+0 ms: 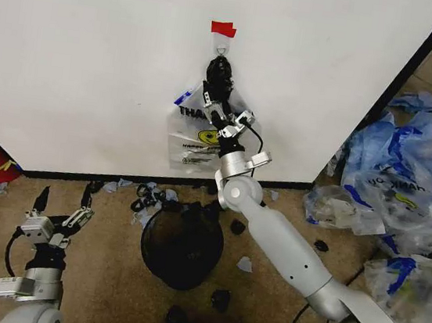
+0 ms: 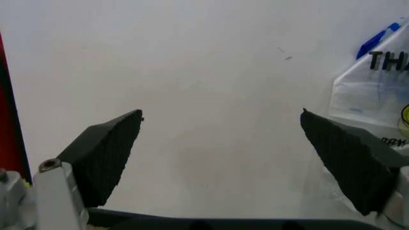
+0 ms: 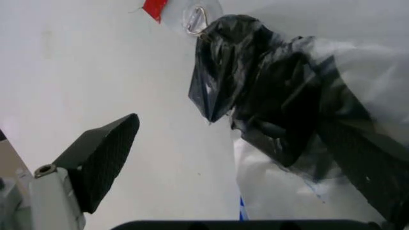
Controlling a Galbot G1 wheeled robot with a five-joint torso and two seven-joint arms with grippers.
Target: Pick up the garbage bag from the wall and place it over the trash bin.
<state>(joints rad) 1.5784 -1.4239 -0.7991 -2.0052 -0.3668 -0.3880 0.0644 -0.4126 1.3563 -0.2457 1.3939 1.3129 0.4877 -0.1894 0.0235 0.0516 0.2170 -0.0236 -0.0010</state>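
White flat wall panel [image 1: 95, 52] carries the clear blue-trimmed garbage bag [image 1: 191, 139], hung from its hook under red tape [image 1: 223, 28]. Black mesh trash bin [image 1: 182, 244] waits below. Right gripper [image 1: 223, 119], jaws wide, reaches the bag; left gripper [image 1: 58, 217] idles wide, low.

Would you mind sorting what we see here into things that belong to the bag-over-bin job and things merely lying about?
Job: garbage bag hanging on the wall; trash bin; right gripper at the bag.
Lying about: heap of blue-and-clear bags; black scraps; left gripper, low and open.
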